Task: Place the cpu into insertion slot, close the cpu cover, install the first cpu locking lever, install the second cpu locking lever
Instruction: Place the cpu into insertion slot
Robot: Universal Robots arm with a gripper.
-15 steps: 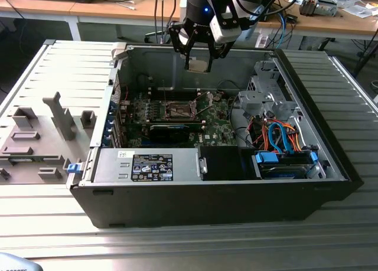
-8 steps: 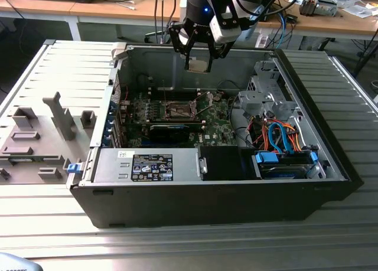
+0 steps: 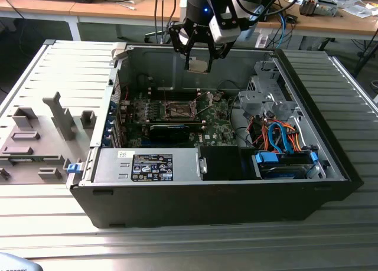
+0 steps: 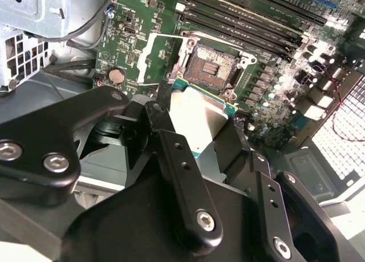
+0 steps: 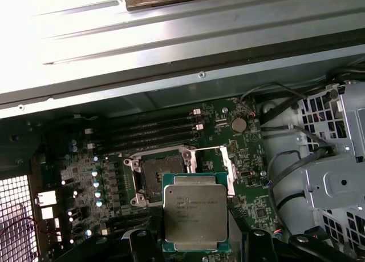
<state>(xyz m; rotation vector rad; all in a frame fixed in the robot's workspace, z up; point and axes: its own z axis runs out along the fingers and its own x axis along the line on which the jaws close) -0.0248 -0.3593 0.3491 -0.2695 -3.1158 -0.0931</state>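
so, in the exterior view the gripper [image 3: 198,57] hangs above the open computer case [image 3: 207,203], its fingers clamped on the cpu [image 3: 198,66], which is held flat. the insertion slot [image 3: 177,110] lies well below on the motherboard [image 3: 217,118], a little toward the exterior view's left, so chip and socket are well apart. in the second wrist view the cpu [image 4: 199,116] is pinched between the black fingers [image 4: 177,159], and the insertion slot [image 4: 214,68] shows bare just past its far edge. in the first wrist view the cpu [image 5: 195,210] overlaps one corner of the insertion slot [image 5: 155,175], edges roughly parallel, with the cpu cover [image 5: 229,173] swung open beside it. i judge the chip not squarely over the socket.
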